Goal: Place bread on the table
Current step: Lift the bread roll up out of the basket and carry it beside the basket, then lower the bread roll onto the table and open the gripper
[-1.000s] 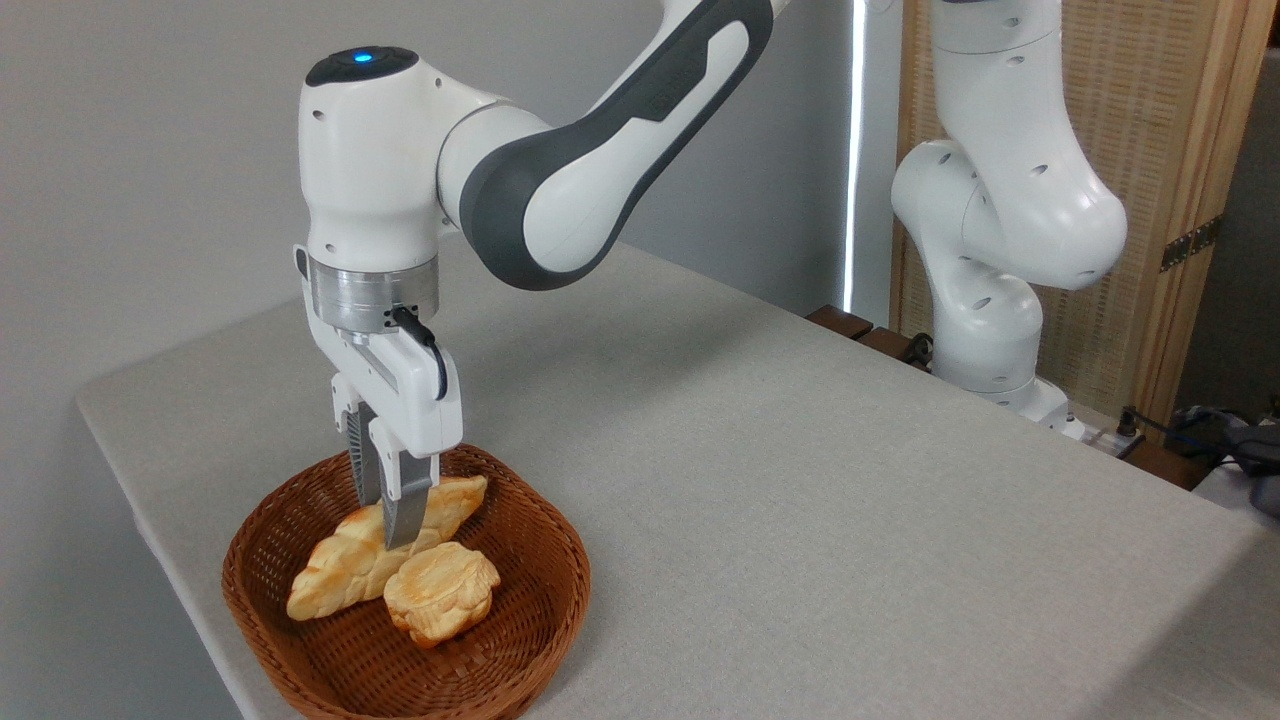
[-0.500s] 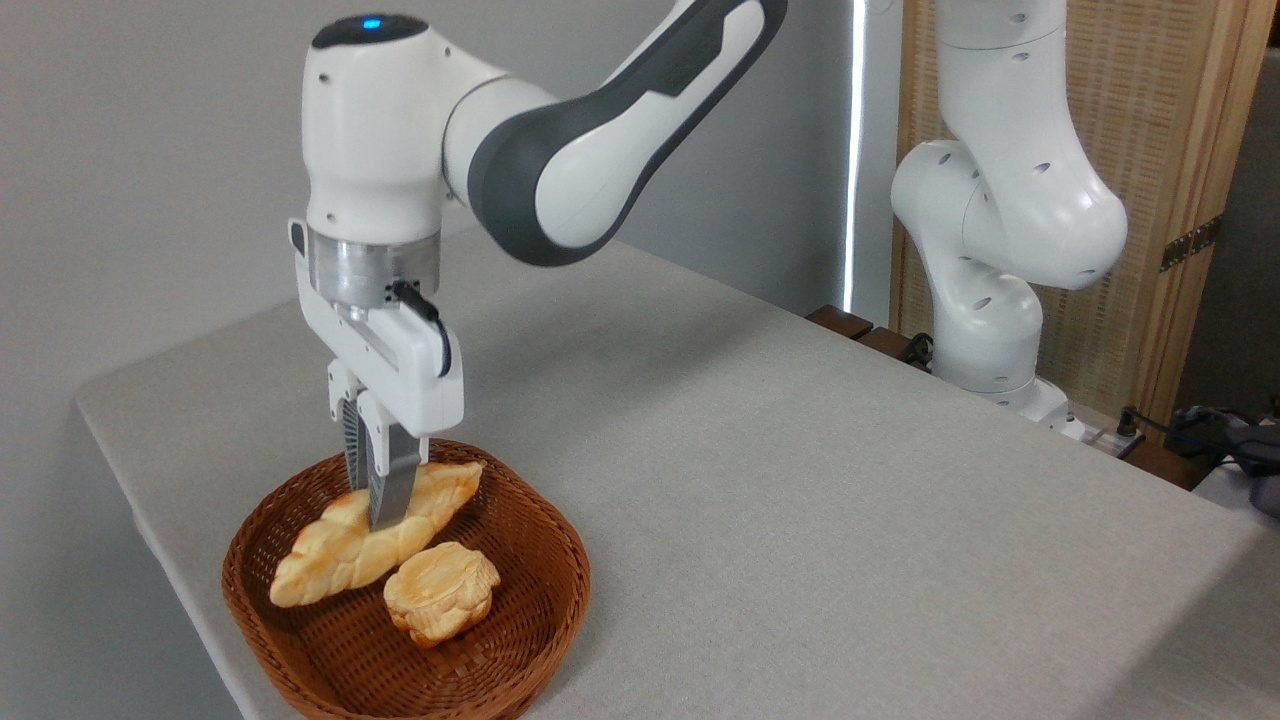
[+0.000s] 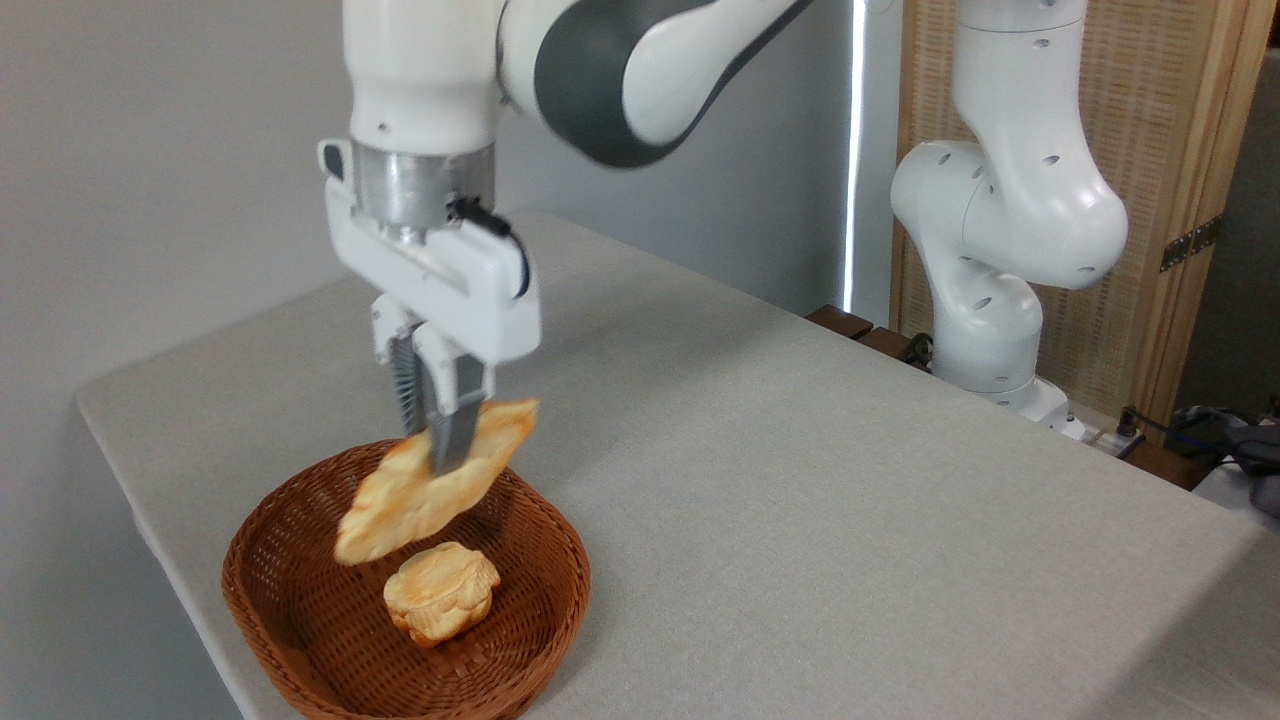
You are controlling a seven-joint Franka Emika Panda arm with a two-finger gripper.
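Observation:
The bread (image 3: 400, 505), a long golden-brown loaf with diagonal ridges, hangs tilted in the air above the wicker basket (image 3: 545, 600), its lower end down to the left. My gripper (image 3: 437, 462) is shut on the loaf near its upper half, fingers pointing down. The table (image 3: 800, 500) with its light grey cloth stretches out to the right of the basket.
A small round bun (image 3: 440, 592) lies in the basket under the lifted loaf. The arm's white base (image 3: 985, 330) stands at the table's far right edge, with a wooden screen behind it and cables at the right border.
The gripper has risen and shifted right with the loaf, lifting it out of the basket. The bun stayed where it was.

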